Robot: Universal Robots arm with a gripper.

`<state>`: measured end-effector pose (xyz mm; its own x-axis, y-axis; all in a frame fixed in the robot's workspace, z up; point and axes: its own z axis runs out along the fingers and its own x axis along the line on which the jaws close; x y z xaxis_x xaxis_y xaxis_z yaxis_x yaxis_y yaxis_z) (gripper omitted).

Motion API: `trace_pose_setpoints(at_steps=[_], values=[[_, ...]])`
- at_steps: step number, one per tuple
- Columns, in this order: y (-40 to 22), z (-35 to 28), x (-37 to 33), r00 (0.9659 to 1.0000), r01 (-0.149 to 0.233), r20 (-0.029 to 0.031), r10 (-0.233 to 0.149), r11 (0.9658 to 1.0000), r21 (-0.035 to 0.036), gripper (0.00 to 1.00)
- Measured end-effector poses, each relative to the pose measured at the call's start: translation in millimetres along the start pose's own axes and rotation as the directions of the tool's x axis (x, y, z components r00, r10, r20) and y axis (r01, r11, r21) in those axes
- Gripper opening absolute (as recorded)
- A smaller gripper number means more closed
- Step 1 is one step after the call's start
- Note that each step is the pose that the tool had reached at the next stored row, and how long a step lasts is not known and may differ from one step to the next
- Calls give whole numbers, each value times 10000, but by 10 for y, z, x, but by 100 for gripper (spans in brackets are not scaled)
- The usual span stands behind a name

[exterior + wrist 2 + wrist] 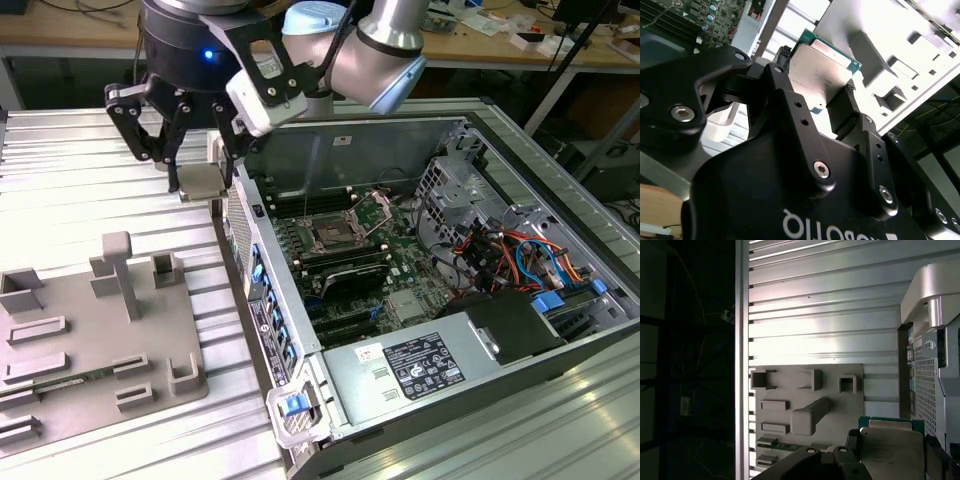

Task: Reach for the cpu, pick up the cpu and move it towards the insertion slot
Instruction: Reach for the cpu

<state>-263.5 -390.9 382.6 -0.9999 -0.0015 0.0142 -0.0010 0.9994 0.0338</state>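
My gripper (200,185) is shut on the cpu (201,181), a small flat square chip with a silvery top and a green edge. It hangs in the air above the ribbed metal table, just beside the open computer case's near wall. In the second wrist view the cpu (820,70) sits clamped between the black fingers (847,107). The first wrist view shows the cpu (891,442) with the grey tray (807,412) below it. The insertion slot (333,236), a square socket with a shiny metal frame, lies on the green board inside the case, toward the exterior view's right of the gripper.
The grey tray (90,340) with raised blocks lies on the table at the exterior view's left. The case wall (262,290) stands between gripper and board. Long black memory slots (345,262), cables (510,255) and a power supply (420,365) crowd the case.
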Motion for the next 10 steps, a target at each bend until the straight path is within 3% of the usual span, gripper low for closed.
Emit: trace_pose_setpoints(at_steps=[2,8,9,10], values=[[13,0,-87,10000,1,1,-1,10000,-1,55],[67,0,-246,10000,0,8,0,10000,0,55],[71,1,-253,10000,0,30,0,10000,0,55],[73,1,-260,10000,2,88,-2,10000,1,55]])
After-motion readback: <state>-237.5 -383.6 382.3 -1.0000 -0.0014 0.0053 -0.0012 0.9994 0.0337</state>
